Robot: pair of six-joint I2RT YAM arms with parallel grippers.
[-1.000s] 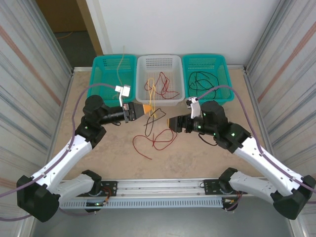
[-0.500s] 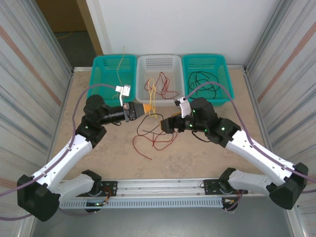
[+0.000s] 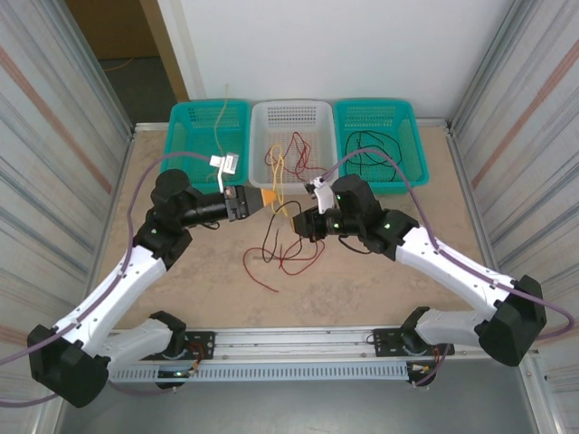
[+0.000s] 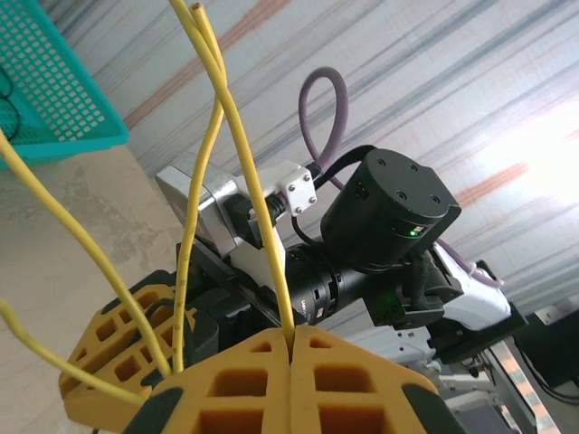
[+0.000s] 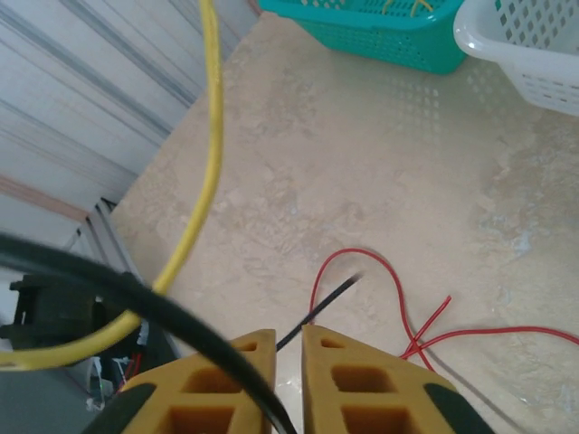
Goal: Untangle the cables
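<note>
Left gripper (image 4: 291, 348) first: its orange foam pads are pressed tight together, pinching a thin yellow cable (image 4: 237, 154) right at the seam. The strand climbs up and out of the top of the left wrist view, and two more yellow loops hang down to the left of it. From above, that left gripper (image 3: 271, 196) sits just in front of the white plastic basket (image 3: 291, 110), and the yellow cable (image 3: 280, 177) runs up from the pads over the basket's near wall.

Over to the right gripper (image 5: 288, 344): a slim gap shows between its pads, with tabletop visible through it. A curly black cable (image 5: 136, 289) sweeps across the left pad, close to the lens, and a thin dark strand end points into the gap. Whether anything is actually nipped there, I cannot tell. From above, the right gripper (image 3: 298, 223) is near the left one, over the heap.

Below it, a thin red cable (image 5: 389, 271) loops on the beige marbled table (image 5: 380, 154). The top view shows the red cable (image 3: 294, 262) mixed with black strands between the two arms. More red strands lie in the white basket, a pale strand sits in the left teal basket (image 3: 181, 136), and black coils lie in the right teal basket (image 3: 407, 127).
</note>
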